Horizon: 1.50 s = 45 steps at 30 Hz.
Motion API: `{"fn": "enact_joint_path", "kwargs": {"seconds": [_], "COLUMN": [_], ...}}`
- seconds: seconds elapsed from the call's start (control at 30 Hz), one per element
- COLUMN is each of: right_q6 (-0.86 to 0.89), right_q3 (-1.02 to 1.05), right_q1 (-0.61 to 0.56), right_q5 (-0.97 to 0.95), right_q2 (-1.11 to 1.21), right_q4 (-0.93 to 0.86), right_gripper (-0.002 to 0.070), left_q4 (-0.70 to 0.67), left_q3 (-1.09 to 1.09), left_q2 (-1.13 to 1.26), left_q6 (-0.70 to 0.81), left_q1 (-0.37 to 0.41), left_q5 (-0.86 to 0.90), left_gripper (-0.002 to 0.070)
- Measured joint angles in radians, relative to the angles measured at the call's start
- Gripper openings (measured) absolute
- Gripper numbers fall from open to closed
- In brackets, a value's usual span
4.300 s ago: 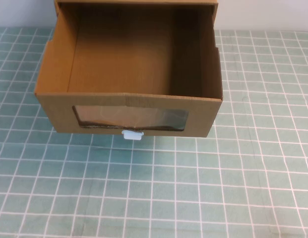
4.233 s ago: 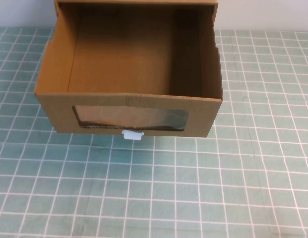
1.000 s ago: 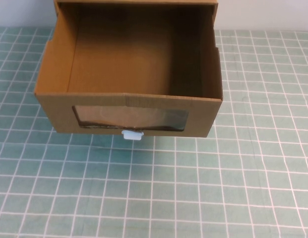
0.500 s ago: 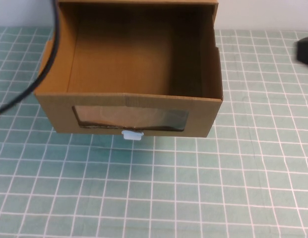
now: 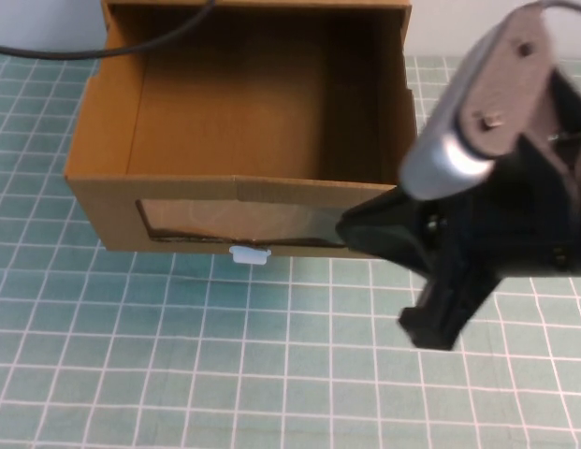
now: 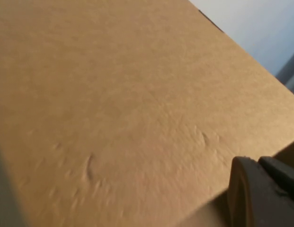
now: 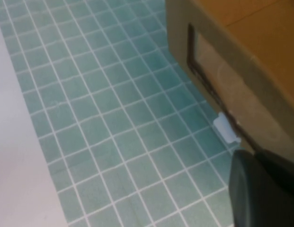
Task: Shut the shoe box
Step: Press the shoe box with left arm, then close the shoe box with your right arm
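The shoe box (image 5: 108, 201) is brown cardboard and stands at the back middle of the mat, its drawer pulled out toward me and empty inside. Its front panel has a clear window (image 5: 243, 223) with a small white pull tab (image 5: 250, 254) below it. My right gripper (image 5: 402, 271) hangs just in front of the box's right front corner, hiding that corner. The right wrist view shows the front panel (image 7: 177, 28), the tab (image 7: 226, 128) and my right gripper (image 7: 265, 189) close beside them. My left gripper (image 6: 262, 194) sits against a plain cardboard face (image 6: 113, 94) of the box.
A green mat with a white grid (image 5: 178, 374) covers the table in front of and beside the box. A black cable (image 5: 131, 42) crosses the box's back left corner. A pale strip (image 7: 9, 142) borders the mat in the right wrist view.
My right arm has swung in from the right edge to the front of the box's right corner. The black cable has shifted from the box's left side to its back left corner. The box has not moved.
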Motion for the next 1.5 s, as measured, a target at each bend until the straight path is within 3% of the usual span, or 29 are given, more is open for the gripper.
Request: {"fn": "enact_joint_path", "kwargs": {"seconds": [0.3, 0.57, 0.73, 0.87, 1.0, 1.2, 1.5], "right_q6": [-0.061, -0.356, -0.574, -0.604, -0.606, -0.609, -0.614], "right_q3": [0.000, 0.000, 0.076, 0.191, 0.269, 0.264, 0.118], "right_q1": [-0.001, 0.003, 0.092, 0.194, 0.251, 0.233, 0.117], "right_q5": [-0.011, 0.002, -0.240, -0.458, -0.558, -0.663, -0.687], "right_q2": [0.134, 0.208, 0.206, 0.186, 0.202, 0.323, 0.490], "right_q4": [0.044, 0.117, 0.084, 0.055, 0.075, 0.231, 0.308], "right_gripper": [-0.0014, -0.0014, -0.0014, -0.0014, -0.0014, -0.0014, -0.0014], "left_q4": [0.035, 0.068, 0.068, 0.068, 0.068, 0.068, 0.068], "left_q3": [-0.259, -0.326, -0.331, -0.332, -0.332, -0.332, -0.332], "left_q2": [0.253, 0.321, 0.323, 0.323, 0.323, 0.323, 0.323], "left_q6": [-0.006, -0.083, -0.089, -0.093, -0.099, -0.104, -0.107], "left_q1": [-0.088, -0.089, -0.089, -0.089, -0.089, -0.089, -0.089], "left_q5": [0.030, 0.081, 0.093, 0.103, 0.107, 0.107, 0.109], "left_gripper": [-0.0005, -0.0005, -0.0005, -0.0005, -0.0005, -0.0005, -0.0005]}}
